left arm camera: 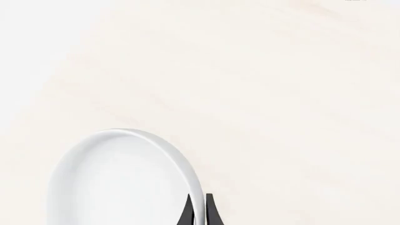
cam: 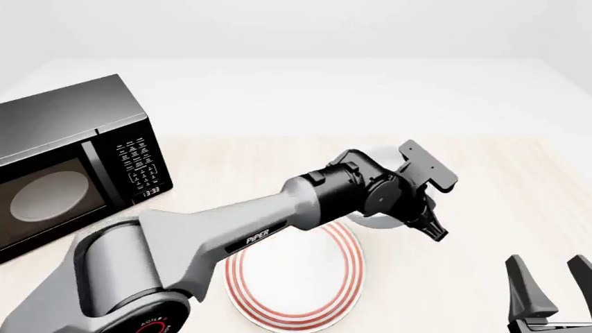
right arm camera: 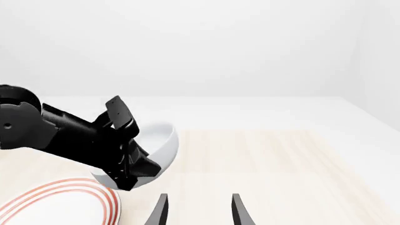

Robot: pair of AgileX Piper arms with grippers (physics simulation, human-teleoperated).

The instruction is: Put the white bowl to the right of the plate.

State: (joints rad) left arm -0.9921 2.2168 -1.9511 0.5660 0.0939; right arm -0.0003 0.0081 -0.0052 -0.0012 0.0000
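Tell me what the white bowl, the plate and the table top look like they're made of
The white bowl looks like glazed ceramic or glossy plastic: plain white, with soft highlights on its curved side. The plate looks similar, smooth white with painted red rings. The table top looks like pale, matte wood, given its faint grain. These are renders, so materials are guesses.

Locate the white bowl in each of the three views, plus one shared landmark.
Left wrist: the white bowl fills the lower left, its rim pinched in the left gripper.
Front: at centre right, mostly hidden behind the left arm's wrist.
Right wrist: left of centre, tilted, held off the table.
Shared landmark: the left gripper on its rim.
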